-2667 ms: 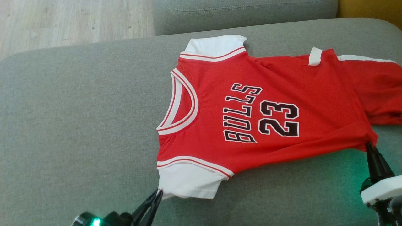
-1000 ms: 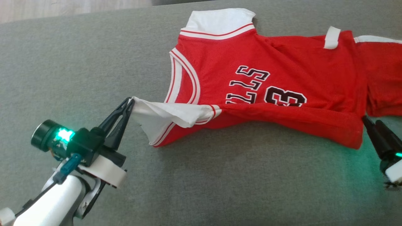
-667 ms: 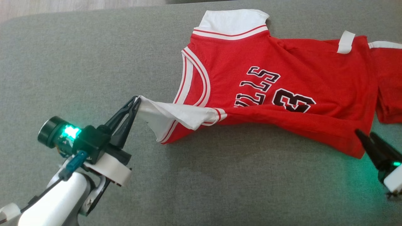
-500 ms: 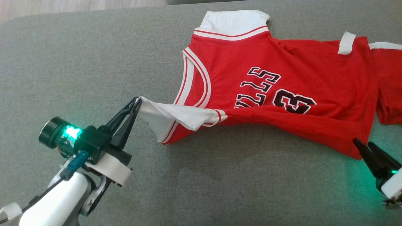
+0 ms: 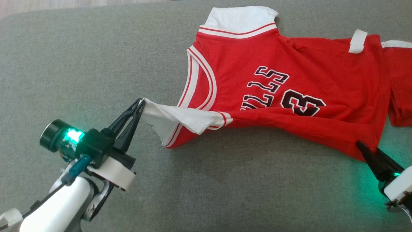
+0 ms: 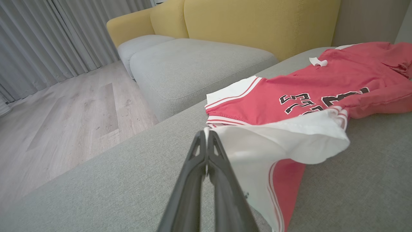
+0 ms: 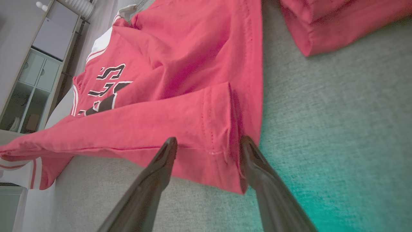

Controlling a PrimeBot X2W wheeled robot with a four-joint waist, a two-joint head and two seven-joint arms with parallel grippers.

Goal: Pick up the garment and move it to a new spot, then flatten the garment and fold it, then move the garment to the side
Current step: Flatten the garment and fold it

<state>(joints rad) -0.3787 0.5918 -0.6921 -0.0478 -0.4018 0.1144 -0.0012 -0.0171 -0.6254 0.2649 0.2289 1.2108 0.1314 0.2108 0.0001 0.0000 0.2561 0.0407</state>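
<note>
The garment (image 5: 283, 83) is a red jersey with white sleeves and black lettering, lying on the grey sofa cushion (image 5: 225, 193). Its near edge is lifted and rolled over the lettering. My left gripper (image 5: 141, 103) is shut on the tip of the near white sleeve (image 5: 170, 119) and holds it off the cushion. The left wrist view shows the pinched jaws (image 6: 206, 135) and the sleeve (image 6: 283, 141) draped to their right. My right gripper (image 5: 362, 148) is at the garment's near hem corner. In the right wrist view it (image 7: 207, 144) is open, its fingers either side of that corner (image 7: 222, 129).
More red cloth (image 5: 399, 87) lies bunched at the cushion's right end. Beyond the cushion stand another grey seat (image 6: 193, 64), a yellow sofa back (image 6: 257, 19) and wooden floor (image 6: 64, 112). A glass-fronted cabinet (image 7: 35, 80) shows far off.
Over the last second my left gripper has kept the raised sleeve almost still. My open right gripper has moved in to the hem corner. The head view has shifted slightly.
</note>
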